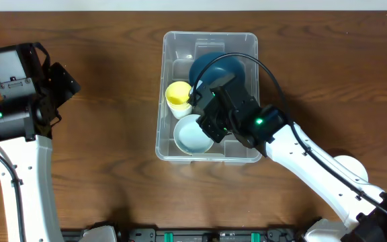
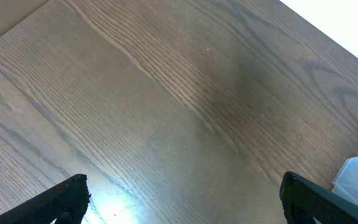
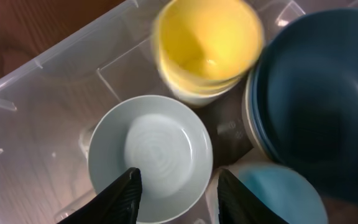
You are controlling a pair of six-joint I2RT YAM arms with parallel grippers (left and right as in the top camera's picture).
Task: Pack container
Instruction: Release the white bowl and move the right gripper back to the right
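One clear container (image 1: 210, 35) stood near the middle of the wooden surface (image 1: 113, 134), holding a yellow cup (image 1: 177, 94), a pale bowl (image 1: 193, 134) and a dark blue bowl (image 1: 220, 70). The right jaws hung parted just above the pale bowl, gripping nothing. Well apart, at the left, the left jaws stood wide open above the surface, holding nothing.

White arm links (image 1: 19, 175), black joints (image 1: 20, 91), cables (image 1: 273, 79); green LED (image 1: 257, 122); right claw (image 3: 179, 196) black.

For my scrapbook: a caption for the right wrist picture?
Right gripper over a pale bowl, beside a yellow cup and dark blue bowl, in the container.
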